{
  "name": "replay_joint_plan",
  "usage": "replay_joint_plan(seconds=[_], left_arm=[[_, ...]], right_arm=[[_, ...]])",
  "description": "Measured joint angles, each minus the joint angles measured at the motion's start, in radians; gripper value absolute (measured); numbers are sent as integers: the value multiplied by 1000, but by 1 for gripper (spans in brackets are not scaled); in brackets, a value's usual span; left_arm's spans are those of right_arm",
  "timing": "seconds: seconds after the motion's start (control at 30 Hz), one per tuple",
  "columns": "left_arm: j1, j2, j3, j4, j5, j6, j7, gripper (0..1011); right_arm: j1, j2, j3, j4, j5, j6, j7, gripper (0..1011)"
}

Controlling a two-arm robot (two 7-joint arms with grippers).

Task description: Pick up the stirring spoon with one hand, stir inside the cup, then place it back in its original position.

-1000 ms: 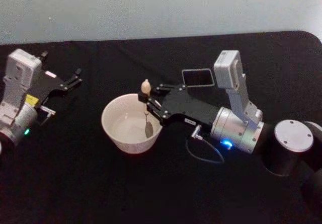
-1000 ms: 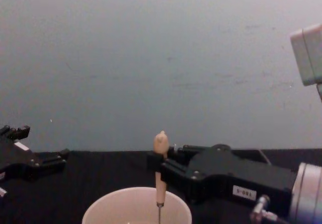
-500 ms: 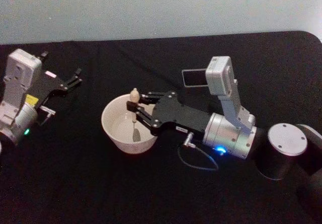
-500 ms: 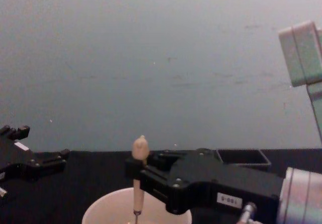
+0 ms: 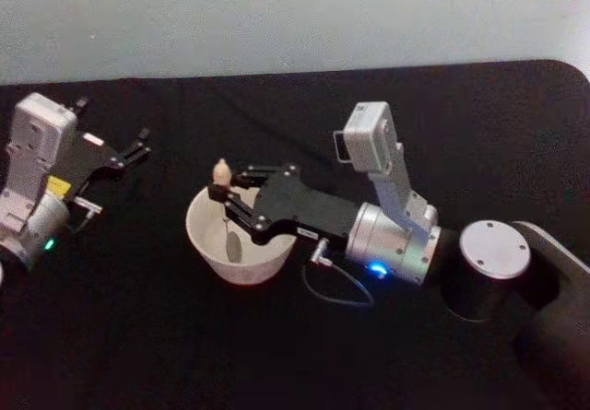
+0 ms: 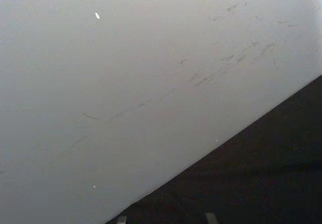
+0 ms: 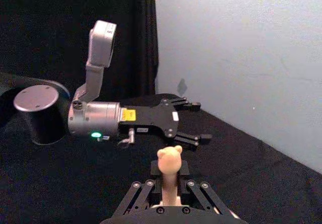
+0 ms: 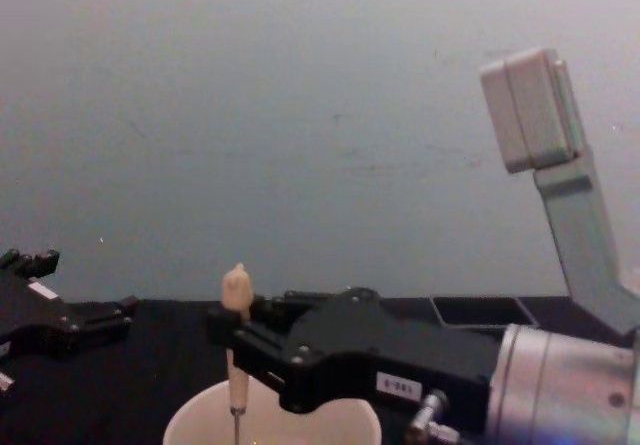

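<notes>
Cream-pink and wide, the cup (image 5: 198,235) sits on the black worktop (image 5: 184,336). The right tool (image 5: 227,200) reaches in over the cup's right rim and ends above its left half. Its fingers are pressed onto the spoon (image 5: 220,172), pinching the beige handle just below the knobbed top. The spoon stands roughly upright, with its thin metal shaft running down inside the cup a little left of its centre. Whether the tip touches the bottom cannot be told. In the chest view the handle stands above the cup and the shaft goes down into it.

The left tool (image 5: 143,145) lies well to the left of the cup and a little behind it. Its fingers are spread and hold nothing. A dark box (image 8: 480,312) stands behind the cup to the right, beyond the right arm.
</notes>
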Motion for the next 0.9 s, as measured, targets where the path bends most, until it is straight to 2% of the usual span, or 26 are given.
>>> replay_joint_plan(seconds=[0.4,0.67,0.9], left_arm=[[0,0,0,0,0,0,0,1002],[0,0,0,0,0,0,0,1001],[0,0,0,0,0,0,0,1001]], right_arm=[[34,-36,17,60,-18,-13,-33,210],[37,-34,40,73,-25,-17,-46,210],[22,-15,63,59,-24,-14,-50,210]])
